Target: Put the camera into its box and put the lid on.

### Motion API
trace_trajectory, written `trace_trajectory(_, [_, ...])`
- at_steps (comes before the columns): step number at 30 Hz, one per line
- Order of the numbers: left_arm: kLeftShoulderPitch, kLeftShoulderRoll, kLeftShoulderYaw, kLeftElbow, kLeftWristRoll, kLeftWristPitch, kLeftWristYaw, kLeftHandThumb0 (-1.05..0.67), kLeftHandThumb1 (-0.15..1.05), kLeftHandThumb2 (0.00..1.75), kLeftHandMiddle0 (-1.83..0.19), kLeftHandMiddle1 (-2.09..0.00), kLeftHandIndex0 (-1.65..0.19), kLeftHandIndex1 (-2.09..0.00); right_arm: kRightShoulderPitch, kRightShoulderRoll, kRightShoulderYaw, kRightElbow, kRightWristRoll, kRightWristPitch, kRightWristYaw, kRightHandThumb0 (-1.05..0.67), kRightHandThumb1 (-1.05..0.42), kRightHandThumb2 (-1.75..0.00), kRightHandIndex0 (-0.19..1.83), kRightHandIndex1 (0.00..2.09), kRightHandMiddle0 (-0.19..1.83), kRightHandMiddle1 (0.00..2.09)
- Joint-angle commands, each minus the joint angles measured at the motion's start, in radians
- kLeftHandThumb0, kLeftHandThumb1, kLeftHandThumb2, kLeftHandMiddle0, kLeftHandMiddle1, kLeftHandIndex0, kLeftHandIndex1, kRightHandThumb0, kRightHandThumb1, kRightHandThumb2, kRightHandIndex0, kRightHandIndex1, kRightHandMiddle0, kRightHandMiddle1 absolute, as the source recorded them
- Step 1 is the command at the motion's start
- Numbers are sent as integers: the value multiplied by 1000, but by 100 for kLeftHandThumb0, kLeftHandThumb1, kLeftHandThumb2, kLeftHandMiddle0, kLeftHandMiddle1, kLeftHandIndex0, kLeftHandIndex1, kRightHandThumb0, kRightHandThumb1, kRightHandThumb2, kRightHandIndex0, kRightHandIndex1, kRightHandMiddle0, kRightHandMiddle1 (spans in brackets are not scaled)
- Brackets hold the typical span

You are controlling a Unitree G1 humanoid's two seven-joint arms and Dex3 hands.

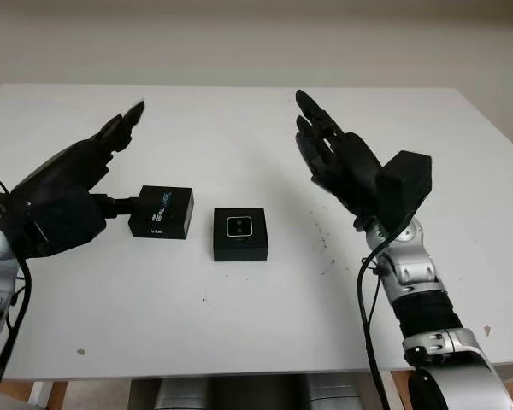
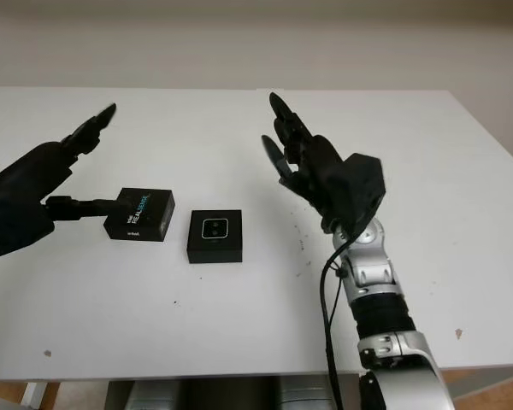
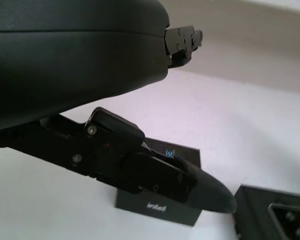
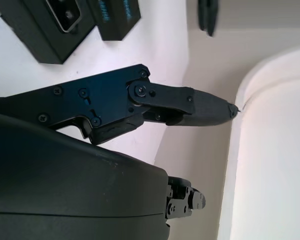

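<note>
— Where the white table [image 1: 239,325] stops at its far edge, what's behind it?

— A plain pale wall [image 1: 256,38]. On the tabletop: a few small dark specks, the box [image 1: 240,233] near the middle with the camera [image 1: 240,226] in it, and the lid [image 1: 161,212] just left, apart from it.

— And the hands?

— Left hand [image 1: 64,192] open, raised beside the lid, one finger [image 3: 190,185] near its edge. Right hand [image 1: 342,162] open, raised right of the box.

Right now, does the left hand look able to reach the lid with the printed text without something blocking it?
Probably yes. The left hand is open just beside the lid, one finger already reaching to its near side. Nothing stands between them. The box with the camera lies on the lid's other side.
</note>
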Motion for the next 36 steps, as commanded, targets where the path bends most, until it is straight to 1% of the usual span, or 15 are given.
trace_trajectory(1, [-61, 34, -29, 16, 24, -9, -28, -87, 95, 4, 18, -2, 16, -5, -35, -16, -20, -18, 14, 23, 7, -63, -105, -62, -12, 2, -11, 3])
trace_trajectory(4, [-123, 34, -63, 53, 62, -12, -49, -79, 91, 3, 9, -7, 9, -8, -43, -24, -33, -25, 19, 45, 11, -64, -105, -60, -13, 3, -11, 3])
trace_trajectory(6, [-168, 32, -94, 92, 110, -35, -30, -77, 88, 4, -2, -9, 1, -11, -40, -26, -37, -33, 20, 53, 15, -64, -105, -59, -14, 3, -12, 3])
trace_trajectory(8, [-206, 29, -118, 130, 147, -56, -14, -75, 88, 5, -15, -10, -8, -14, -38, -28, -38, -38, 17, 57, 15, -64, -105, -58, -14, 3, -12, 3])
trace_trajectory(10, [-244, 27, -142, 167, 178, -76, -8, -73, 89, 5, -20, -11, -14, -16, -36, -28, -39, -43, 12, 58, 9, -64, -105, -57, -14, 3, -12, 4])
trace_trajectory(12, [-280, 22, -168, 173, 207, -47, -41, -72, 90, 6, -21, -10, -15, -16, -36, -29, -37, -44, 6, 60, 4, -65, -105, -57, -14, 4, -13, 4])
trace_trajectory(13, [-294, 19, -178, 168, 218, -17, -67, -72, 91, 6, -19, -9, -14, -15, -35, -28, -37, -45, 5, 61, 1, -65, -105, -57, -13, 4, -13, 4])
trace_trajectory(15, [-320, 11, -200, 162, 242, 43, -114, -73, 91, 6, -13, -5, -8, -11, -36, -26, -39, -43, 4, 58, -4, -65, -105, -56, -13, 4, -13, 4])
trace_trajectory(17, [-340, 8, -225, 164, 267, 80, -154, -75, 92, 6, -9, -4, -3, -8, -36, -22, -42, -43, 8, 56, -8, -65, -105, -56, -13, 4, -12, 4])
trace_trajectory(22, [-373, 4, -278, 179, 308, 99, -222, -77, 91, 5, -9, -5, 1, -5, -35, -17, -49, -47, 5, 50, -29, -65, -105, -54, -11, 6, -10, 6])
trace_trajectory(25, [-381, 2, -295, 179, 321, 108, -251, -78, 91, 5, -6, -4, 4, -4, -33, -17, -51, -56, 4, 57, -39, -64, -105, -55, -10, 6, -8, 7])
trace_trajectory(27, [-384, 0, -312, 184, 339, 108, -256, -81, 91, 5, -7, -5, 4, -4, -33, -21, -51, -57, -1, 54, -46, -64, -105, -56, -10, 6, -9, 6])
trace_trajectory(30, [-382, 0, -329, 197, 358, 84, -246, -85, 91, 5, -9, -6, 5, -4, -35, -22, -52, -54, -7, 49, -52, -65, -105, -56, -11, 5, -10, 6])
trace_trajectory(36, [-356, -12, -334, 181, 355, 100, -267, -83, 88, 5, 3, -2, 11, -2, -36, -19, -53, -53, -3, 52, -47, -65, -105, -57, -11, 6, -9, 6])
